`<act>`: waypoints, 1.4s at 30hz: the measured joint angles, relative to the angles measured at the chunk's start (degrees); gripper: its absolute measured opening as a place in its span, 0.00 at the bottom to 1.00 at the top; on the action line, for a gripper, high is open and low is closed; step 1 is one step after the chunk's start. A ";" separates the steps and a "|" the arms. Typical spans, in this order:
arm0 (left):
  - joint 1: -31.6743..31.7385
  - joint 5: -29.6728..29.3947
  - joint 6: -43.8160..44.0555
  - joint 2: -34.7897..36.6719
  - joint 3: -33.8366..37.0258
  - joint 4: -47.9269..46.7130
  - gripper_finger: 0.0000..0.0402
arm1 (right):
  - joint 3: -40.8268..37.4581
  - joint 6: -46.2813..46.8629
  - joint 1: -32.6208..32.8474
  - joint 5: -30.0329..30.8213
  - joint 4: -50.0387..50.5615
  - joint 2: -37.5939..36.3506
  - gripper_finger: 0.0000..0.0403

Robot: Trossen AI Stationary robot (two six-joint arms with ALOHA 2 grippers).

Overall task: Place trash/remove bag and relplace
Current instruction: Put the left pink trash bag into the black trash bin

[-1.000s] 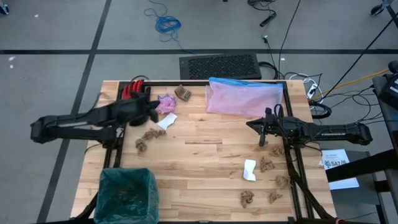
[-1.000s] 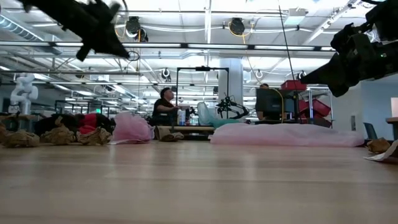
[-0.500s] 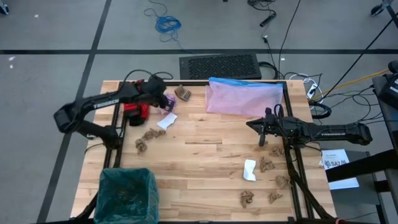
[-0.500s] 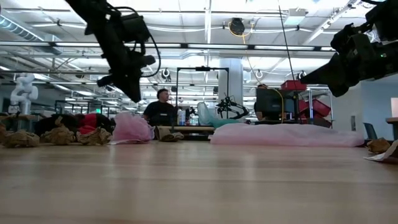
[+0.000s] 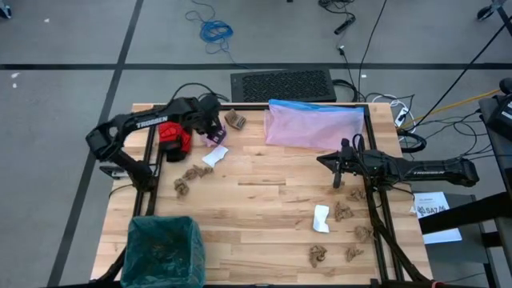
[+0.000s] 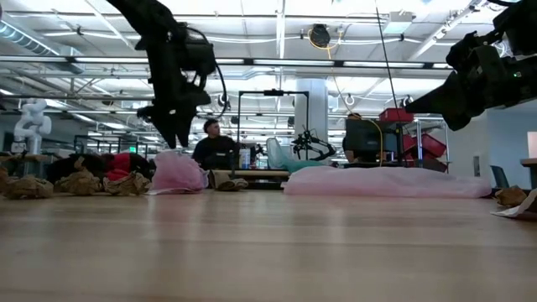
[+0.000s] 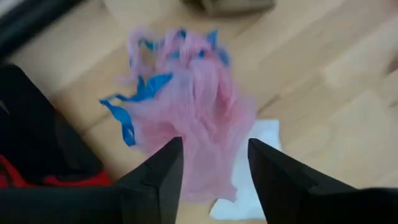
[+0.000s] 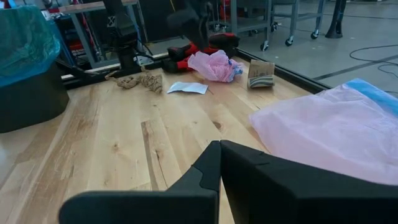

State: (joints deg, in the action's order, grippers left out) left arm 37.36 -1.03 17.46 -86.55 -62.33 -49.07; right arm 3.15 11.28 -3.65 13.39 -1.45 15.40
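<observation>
The teal-green bag [image 5: 164,248] lines a dark bin at the table's near left corner and also shows in the right wrist view [image 8: 28,37]. A crumpled pink plastic wad with blue edging [image 7: 186,112] lies on the table near the far left. My left gripper [image 7: 214,146] points steeply down, open, just above the wad [image 6: 176,172], with its fingers standing to either side of it. In the low view my left gripper [image 6: 178,141] hangs clear of the wad. My right gripper [image 8: 219,152] waits shut above the table's right side [image 5: 338,172].
A flat pale pink bag with a blue edge [image 5: 314,124] lies at the far middle. Crumpled brown paper [image 5: 192,173] [image 5: 344,212] [image 5: 318,254] and white scraps [image 5: 214,155] [image 5: 321,218] are scattered about. A red-and-black object [image 5: 173,138] sits beside the wad. A person [image 6: 216,149] sits beyond the table.
My left arm has shifted only a little sideways over the table's far left. It has tipped from nearly level to steeply down and sunk to just above the crumpled pink wad. The wad has stayed where it was.
</observation>
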 joint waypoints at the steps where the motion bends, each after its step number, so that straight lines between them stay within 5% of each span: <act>1: 0.02 -0.19 0.13 -0.91 0.00 -0.22 0.45 | 0.01 -0.01 0.01 0.00 0.00 0.00 0.00; 13: 0.02 -2.09 -1.34 -11.66 -0.02 0.33 0.45 | 0.01 -0.01 -0.01 -0.02 0.00 0.00 0.00; 19: -0.26 -1.67 -1.30 -12.40 0.00 0.18 0.28 | 0.01 -0.01 0.01 -0.01 0.00 0.00 0.00; 24: -0.44 1.47 -1.27 -7.96 0.00 0.68 0.03 | 0.01 -0.01 -0.01 -0.02 0.00 0.00 0.00; 33: -2.97 9.27 -1.34 6.58 -4.30 -5.94 0.00 | 0.01 -0.01 0.01 0.00 0.00 0.00 0.00; 42: -9.81 24.90 -0.79 19.11 -19.45 -22.53 0.00 | 0.00 -0.01 0.01 0.00 0.00 0.00 0.00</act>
State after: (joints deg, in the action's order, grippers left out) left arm 27.55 23.87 16.67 -67.44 -81.78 -71.61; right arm 3.15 11.27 -3.64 13.39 -1.45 15.40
